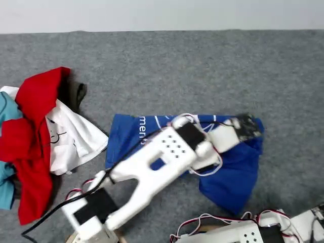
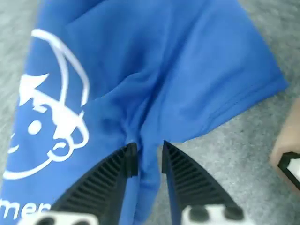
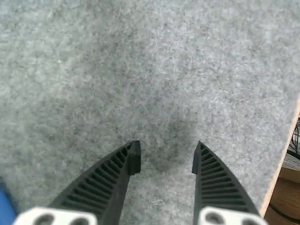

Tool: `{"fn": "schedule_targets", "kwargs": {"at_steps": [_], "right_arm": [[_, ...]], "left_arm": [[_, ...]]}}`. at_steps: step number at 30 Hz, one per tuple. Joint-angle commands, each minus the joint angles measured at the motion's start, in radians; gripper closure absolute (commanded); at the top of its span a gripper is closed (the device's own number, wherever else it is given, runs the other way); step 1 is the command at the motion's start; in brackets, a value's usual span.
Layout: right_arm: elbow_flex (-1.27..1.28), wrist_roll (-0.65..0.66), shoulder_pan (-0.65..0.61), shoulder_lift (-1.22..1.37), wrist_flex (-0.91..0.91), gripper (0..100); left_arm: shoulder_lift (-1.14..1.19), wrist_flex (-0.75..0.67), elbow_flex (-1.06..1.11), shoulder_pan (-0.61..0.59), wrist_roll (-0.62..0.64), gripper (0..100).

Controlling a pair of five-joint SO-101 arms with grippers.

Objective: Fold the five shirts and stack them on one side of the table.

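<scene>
teal shirt (image 1: 5, 112) cut by edge, dark shirt (image 1: 75, 94) mostly under red shirt (image 1: 33, 96)

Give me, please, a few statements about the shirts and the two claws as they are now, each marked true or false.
1. The left claw is shut on a fold of the blue shirt. True.
2. The right claw grips a shirt. False: it is open over the bare grey table cover and holds nothing.
3. The red shirt lies in a loose heap with the white shirt at one side of the table. True.
4. The blue shirt is folded and stacked on top of the red shirt. False: it lies rumpled on the table cover beside the heap, under the left arm.
</scene>
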Motion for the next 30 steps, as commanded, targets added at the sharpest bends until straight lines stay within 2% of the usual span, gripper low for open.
{"fn": "schedule_targets", "kwargs": {"at_steps": [1, 13, 24, 26, 30], "right_arm": [[0.015, 0.005, -0.012, -0.008, -0.012, 81.4], [0.015, 0.005, -0.012, -0.008, -0.012, 81.4], [0.015, 0.005, -0.012, -0.008, -0.012, 81.4], [0.015, 0.005, -0.012, -0.008, -0.012, 81.4], [0.015, 0.005, -0.012, -0.008, -0.012, 81.4]], "left_arm": [[0.063, 0.026, -0.079, 0.040, -0.038, 88], [0.224, 0.040, -0.147, 0.149, -0.046, 80], [0.402, 0.040, -0.228, 0.141, -0.046, 80], [0.420, 0.040, -0.242, 0.141, -0.046, 82], [0.443, 0.040, -0.266, 0.141, -0.046, 94]]}}
